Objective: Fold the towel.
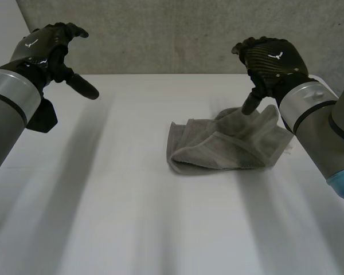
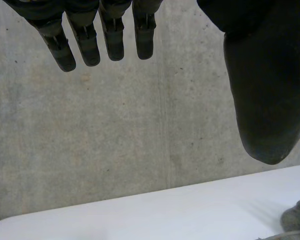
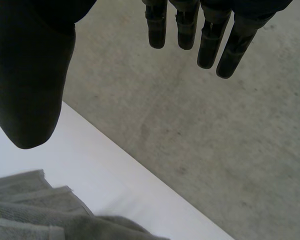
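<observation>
— Where is the crumpled grey terry-cloth towel (image 1: 229,144) found?
— It is seen bunched on the white table (image 1: 103,200), just below the thumb of the right robot hand (image 1: 269,60) and well apart from the left robot hand (image 1: 49,48).
— How are the hands held?
— Both are held above the table. On each, the fingers are straight and the thumb is spread wide, and nothing is gripped. Whether the right thumb touches the cloth cannot be told.
</observation>
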Controlling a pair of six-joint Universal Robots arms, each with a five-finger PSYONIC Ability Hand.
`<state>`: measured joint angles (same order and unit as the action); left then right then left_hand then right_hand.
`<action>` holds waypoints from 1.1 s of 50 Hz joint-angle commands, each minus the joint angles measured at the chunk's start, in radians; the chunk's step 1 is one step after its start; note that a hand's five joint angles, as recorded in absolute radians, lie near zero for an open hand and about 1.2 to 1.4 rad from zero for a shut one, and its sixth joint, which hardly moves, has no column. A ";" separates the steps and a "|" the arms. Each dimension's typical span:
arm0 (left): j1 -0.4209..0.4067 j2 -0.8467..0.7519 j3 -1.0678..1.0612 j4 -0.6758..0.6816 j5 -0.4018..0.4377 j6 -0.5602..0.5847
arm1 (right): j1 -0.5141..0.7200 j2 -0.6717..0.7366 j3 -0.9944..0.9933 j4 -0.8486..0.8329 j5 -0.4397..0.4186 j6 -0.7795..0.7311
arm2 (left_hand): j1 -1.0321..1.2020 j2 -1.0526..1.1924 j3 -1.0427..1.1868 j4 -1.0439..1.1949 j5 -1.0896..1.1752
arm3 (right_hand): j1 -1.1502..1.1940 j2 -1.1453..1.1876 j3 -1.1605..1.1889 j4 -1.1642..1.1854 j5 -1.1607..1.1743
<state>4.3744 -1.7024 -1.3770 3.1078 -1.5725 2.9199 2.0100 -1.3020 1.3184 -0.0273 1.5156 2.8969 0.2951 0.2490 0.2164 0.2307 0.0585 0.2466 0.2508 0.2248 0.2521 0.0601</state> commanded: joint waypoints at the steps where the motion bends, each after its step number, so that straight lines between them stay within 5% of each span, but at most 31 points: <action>1: 0.005 -0.049 0.044 -0.078 0.002 0.030 | -0.008 0.000 -0.054 0.108 0.034 0.044 | -0.099 -0.053 -0.042 -0.056 -0.037 | -0.072 -0.076 -0.050 -0.078 -0.060; 8: -0.012 -0.091 0.096 -0.199 -0.009 0.091 | -0.025 -0.014 -0.091 0.179 0.037 0.124 | -0.099 -0.053 -0.042 -0.056 -0.037 | -0.072 -0.076 -0.050 -0.078 -0.060; 40: -0.019 -0.086 0.082 -0.201 -0.003 0.104 | -0.062 -0.030 -0.096 0.193 0.046 0.154 | -0.099 -0.053 -0.042 -0.056 -0.037 | -0.072 -0.076 -0.050 -0.078 -0.060; 48: -0.059 -0.146 0.075 -0.175 0.017 0.100 | -0.048 -0.023 -0.094 0.196 -0.063 0.131 | -0.093 -0.047 -0.042 -0.056 -0.031 | -0.072 -0.076 -0.050 -0.078 -0.060; 50: -0.075 -0.178 0.075 -0.154 0.025 0.100 | -0.050 0.004 -0.093 0.207 -0.168 0.096 | -0.093 -0.047 -0.042 -0.056 -0.031 | -0.072 -0.076 -0.050 -0.078 -0.060; 55: -0.104 -0.272 0.072 -0.080 0.028 0.099 | -0.051 0.117 -0.105 0.213 -0.258 0.019 | -0.085 -0.038 -0.042 -0.056 -0.022 | -0.072 -0.076 -0.050 -0.078 -0.060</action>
<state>4.3041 -1.8762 -1.3039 2.9563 -1.5517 3.0206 1.9591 -1.2927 1.2239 0.1767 1.3775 2.9962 0.2951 0.2489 0.2164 0.2307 0.0585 0.2477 0.2508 0.2248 0.2521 0.0601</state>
